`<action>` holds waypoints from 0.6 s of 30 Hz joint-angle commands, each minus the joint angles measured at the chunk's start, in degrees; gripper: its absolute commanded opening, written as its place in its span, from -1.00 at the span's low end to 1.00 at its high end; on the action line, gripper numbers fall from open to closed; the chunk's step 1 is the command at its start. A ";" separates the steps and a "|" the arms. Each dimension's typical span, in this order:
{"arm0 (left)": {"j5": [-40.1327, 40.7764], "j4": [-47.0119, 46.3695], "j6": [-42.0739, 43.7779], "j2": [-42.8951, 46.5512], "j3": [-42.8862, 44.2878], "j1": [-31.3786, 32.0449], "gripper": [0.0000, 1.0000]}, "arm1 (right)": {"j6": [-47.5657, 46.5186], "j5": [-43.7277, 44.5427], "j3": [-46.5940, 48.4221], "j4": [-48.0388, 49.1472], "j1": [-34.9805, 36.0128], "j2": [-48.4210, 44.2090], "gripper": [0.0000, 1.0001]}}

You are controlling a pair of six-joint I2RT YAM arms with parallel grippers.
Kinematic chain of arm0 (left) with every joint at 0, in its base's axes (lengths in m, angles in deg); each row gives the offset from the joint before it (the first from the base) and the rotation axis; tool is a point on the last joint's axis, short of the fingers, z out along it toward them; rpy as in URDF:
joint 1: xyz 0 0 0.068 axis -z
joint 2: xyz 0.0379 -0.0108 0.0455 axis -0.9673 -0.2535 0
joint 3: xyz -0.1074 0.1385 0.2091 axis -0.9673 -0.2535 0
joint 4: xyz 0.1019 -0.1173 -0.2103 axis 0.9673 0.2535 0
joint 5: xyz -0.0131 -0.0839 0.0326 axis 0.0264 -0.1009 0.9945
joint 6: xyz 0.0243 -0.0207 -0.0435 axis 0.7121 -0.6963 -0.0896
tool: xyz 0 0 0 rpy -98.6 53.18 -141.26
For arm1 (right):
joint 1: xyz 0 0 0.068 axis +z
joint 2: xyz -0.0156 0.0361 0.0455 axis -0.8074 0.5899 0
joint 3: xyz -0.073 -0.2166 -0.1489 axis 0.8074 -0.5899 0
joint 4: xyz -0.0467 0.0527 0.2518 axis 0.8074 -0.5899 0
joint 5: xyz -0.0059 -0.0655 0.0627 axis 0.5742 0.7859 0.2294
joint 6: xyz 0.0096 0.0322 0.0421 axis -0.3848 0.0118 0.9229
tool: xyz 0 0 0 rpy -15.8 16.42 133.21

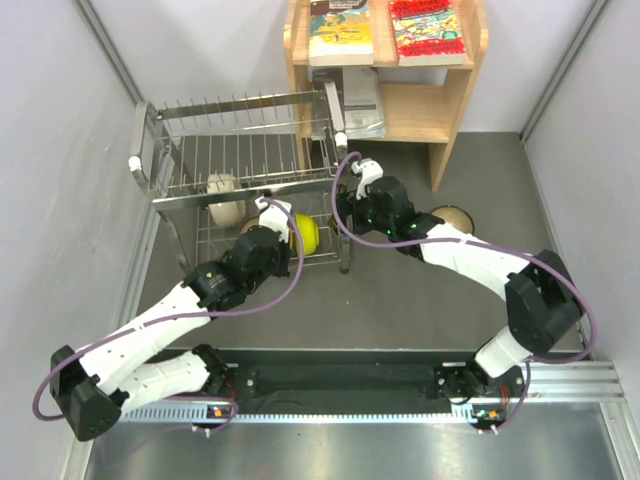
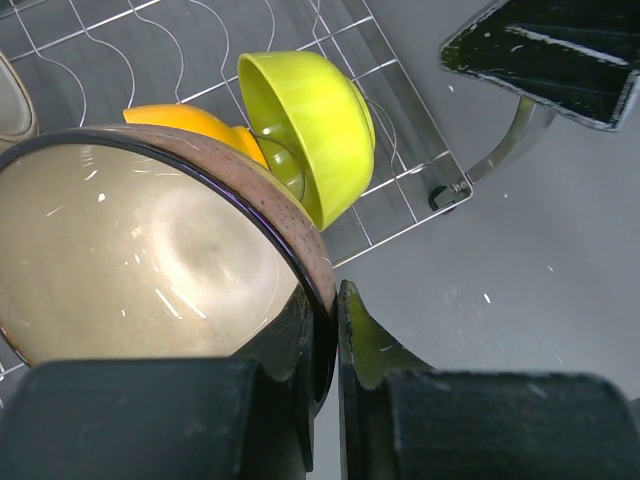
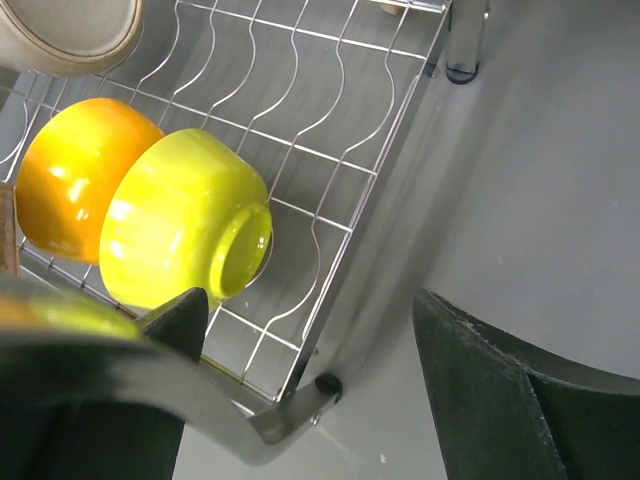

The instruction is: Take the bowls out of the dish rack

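Beside the dish rack (image 1: pixel 240 160), the open, empty right gripper (image 3: pixel 308 300) faces the yellow-green bowl (image 3: pixel 185 225) while the left gripper (image 2: pixel 333 300) clamps the pinkish-brown bowl (image 2: pixel 130 250).

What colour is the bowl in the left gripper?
Pinkish-brown bowl, pale inside; clearest in left wrist view.

- Dish rack (image 1: pixel 230 103): steel wire, polished, mirror-bright.
- Yellow-green bowl (image 3: pixel 185 225): looks like glazed ceramic, smooth, high gloss.
- Orange bowl (image 3: pixel 75 180): same glossy glaze, sharp highlights.
- Pinkish-brown bowl (image 2: pixel 150 260): speckled glazed rim; pale inside with a satin sheen and fine scratches.
- Cream bowl (image 1: pixel 222 188): smooth, duller sheen.
- Left gripper (image 2: pixel 328 300): black plastic, glossy on the inner faces.
- Right gripper (image 3: pixel 305 305): black plastic, matt, scuffed and flecked.
- Table (image 1: pixel 400 295): grey, matt, faintly flecked.
- Bookshelf (image 1: pixel 460 100): pale wood, smooth.
- Books (image 1: pixel 340 30): paper covers, slight gloss.
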 commanded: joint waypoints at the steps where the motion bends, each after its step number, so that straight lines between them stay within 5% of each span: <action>1: -0.30 -3.64 0.08 -2.10 4.80 2.53 -1.00 | 1.45 5.91 -2.77 1.65 -1.21 -8.29 0.66; 8: 2.67 -1.34 -1.59 -3.52 5.07 7.90 -1.00 | 1.19 7.23 -6.47 -0.30 -1.21 -15.68 0.73; 18: 4.62 7.52 -5.28 2.28 5.69 8.16 -1.00 | 1.45 7.23 -3.84 -1.17 -1.30 -11.21 0.64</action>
